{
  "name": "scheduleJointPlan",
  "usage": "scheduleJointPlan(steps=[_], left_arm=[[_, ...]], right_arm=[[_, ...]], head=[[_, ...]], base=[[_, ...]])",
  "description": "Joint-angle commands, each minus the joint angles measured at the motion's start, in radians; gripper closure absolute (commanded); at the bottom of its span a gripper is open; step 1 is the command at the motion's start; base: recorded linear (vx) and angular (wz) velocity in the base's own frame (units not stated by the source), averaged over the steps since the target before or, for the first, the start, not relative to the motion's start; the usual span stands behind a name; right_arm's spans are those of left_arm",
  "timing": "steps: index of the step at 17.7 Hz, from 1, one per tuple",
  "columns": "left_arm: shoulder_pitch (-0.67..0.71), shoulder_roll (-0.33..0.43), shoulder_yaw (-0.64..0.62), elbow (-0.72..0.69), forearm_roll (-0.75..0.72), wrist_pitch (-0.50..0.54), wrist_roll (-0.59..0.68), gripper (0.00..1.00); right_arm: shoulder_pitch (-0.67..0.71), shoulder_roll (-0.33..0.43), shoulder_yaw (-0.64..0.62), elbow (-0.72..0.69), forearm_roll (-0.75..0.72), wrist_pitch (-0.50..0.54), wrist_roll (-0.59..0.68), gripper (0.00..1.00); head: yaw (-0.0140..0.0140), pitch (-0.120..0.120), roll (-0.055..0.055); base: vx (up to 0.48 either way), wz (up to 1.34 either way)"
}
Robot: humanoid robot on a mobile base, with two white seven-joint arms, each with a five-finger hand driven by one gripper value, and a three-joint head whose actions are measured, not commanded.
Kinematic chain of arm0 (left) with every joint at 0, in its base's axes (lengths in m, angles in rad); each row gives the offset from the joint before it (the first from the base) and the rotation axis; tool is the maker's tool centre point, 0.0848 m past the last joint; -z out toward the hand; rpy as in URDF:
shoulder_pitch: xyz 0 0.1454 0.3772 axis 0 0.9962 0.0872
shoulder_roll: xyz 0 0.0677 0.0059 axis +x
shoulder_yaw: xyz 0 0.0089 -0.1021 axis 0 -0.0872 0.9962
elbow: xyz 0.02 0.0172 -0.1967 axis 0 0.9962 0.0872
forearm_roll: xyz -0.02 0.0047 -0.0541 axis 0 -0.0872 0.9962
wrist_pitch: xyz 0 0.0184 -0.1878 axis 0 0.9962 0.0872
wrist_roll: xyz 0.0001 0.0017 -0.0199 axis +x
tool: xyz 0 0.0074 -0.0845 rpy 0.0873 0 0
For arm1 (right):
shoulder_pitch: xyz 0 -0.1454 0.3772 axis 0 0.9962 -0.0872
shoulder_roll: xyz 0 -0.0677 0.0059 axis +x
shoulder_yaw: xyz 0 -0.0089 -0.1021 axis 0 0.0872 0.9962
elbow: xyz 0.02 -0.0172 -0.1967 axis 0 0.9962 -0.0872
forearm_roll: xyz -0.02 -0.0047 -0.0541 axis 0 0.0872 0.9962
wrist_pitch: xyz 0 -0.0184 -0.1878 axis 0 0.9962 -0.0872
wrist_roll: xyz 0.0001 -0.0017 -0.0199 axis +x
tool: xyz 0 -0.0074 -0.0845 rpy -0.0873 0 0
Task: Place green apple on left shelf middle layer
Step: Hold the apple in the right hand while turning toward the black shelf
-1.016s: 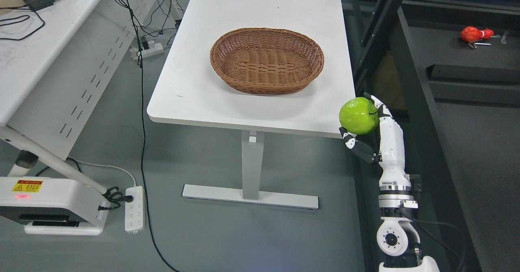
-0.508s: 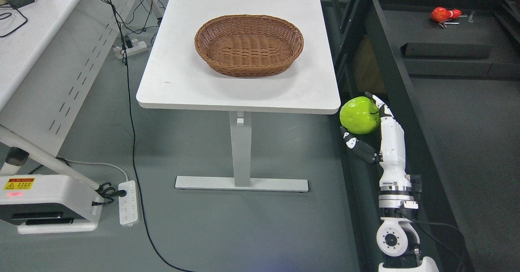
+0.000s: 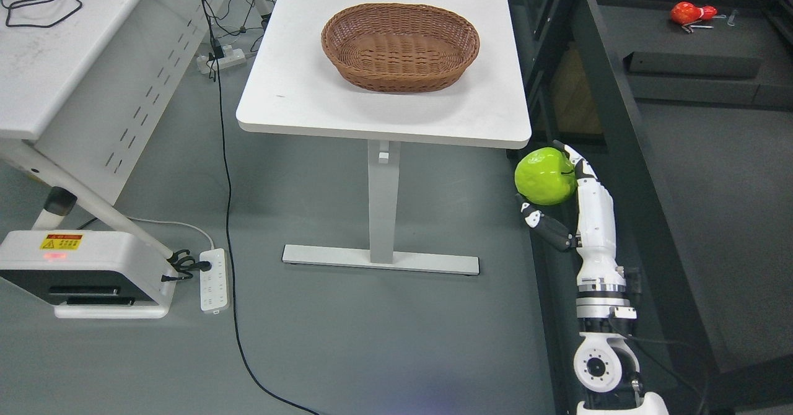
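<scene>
Since half a second ago the whole picture has slid right and slightly up, so the camera has moved; the right robot hand (image 3: 560, 198) keeps the green apple (image 3: 545, 176) cupped as before, fingers curled behind it and thumb beneath. Apple and hand hang over the grey floor just off the near right corner of the white counter (image 3: 297, 93), below its edge. A brown wicker basket (image 3: 401, 46) sits on the counter, well apart from the apple.
</scene>
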Motion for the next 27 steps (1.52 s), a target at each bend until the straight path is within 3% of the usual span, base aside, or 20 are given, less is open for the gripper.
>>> scheduleJointPlan(steps=[1, 17, 27], left_arm=[[0.000, 0.017, -0.002, 0.000, 0.000, -0.001, 0.000, 0.00], [0.000, 0.017, -0.002, 0.001, 0.000, -0.001, 0.000, 0.00], [0.000, 0.017, -0.002, 0.000, 0.000, -0.001, 0.000, 0.00]], right_arm=[[0.002, -0.016, -0.004, -0.001, 0.000, -0.003, 0.002, 1.00], [0.002, -0.016, 0.003, -0.001, 0.000, -0.003, 0.006, 1.00], [0.000, -0.016, 0.004, -0.001, 0.000, -0.003, 0.006, 1.00]], head=[[0.0000, 0.000, 0.000], [0.0000, 0.000, 0.000], [0.0000, 0.000, 0.000]], base=[[-0.185, 0.09], [-0.221, -0.01], [-0.175, -0.41]])
